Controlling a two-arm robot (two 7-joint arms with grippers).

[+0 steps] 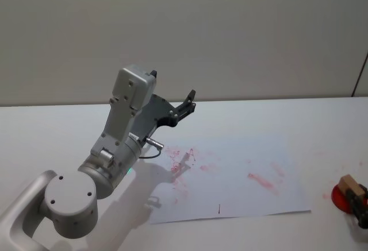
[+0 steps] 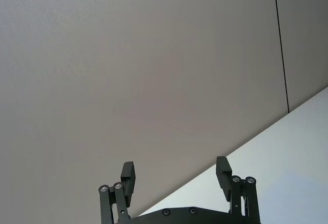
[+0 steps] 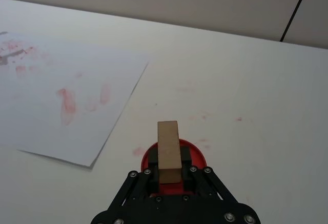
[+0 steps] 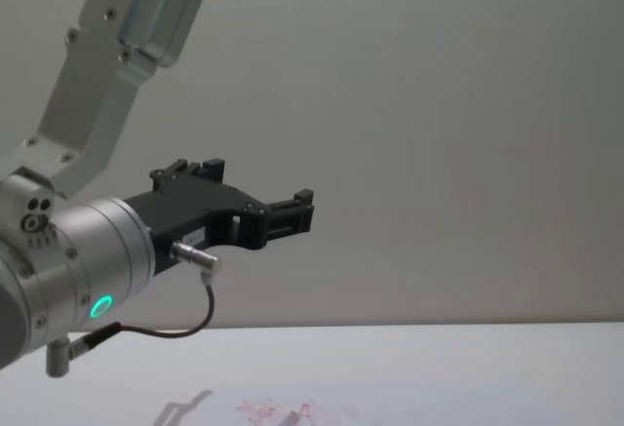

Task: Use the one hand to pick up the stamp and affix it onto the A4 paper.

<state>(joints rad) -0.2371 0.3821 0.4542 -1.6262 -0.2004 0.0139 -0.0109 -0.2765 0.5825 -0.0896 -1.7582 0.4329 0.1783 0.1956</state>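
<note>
The coming move turned on one relation: the A4 paper (image 1: 230,173) lay to the robot's left of the stamp (image 1: 351,184), with a strip of bare desk (image 1: 322,147) between the sheet's near right corner and the red ink pad (image 1: 338,198). We saw the stamp at the right edge of the desk, sitting over that pad and off the paper. The right end effector (image 1: 360,206) was far nearer to it than the other arm. In the right wrist view its fingers (image 3: 187,168) flanked the tan block (image 3: 168,151) closely on both sides, so we judged the right end effector (image 3: 169,172) to be closed on the stamp. The block's long axis ran straight out from the fingers, in line with the arm's reach, and the red ink pad (image 3: 197,155) showed just beneath and behind it. The A4 paper (image 3: 66,90) lay off to one side, faint red marks already on it.

The right arm sat low over the desk at the robot's right. To reach the sheet, we judged, it would need to lift clear of the pad and carry the stamp leftward.

The left end effector (image 1: 187,103) was parked high above the paper's left part, pointing up and away toward the wall, its fingers (image 2: 128,175) spread apart and empty.
</note>
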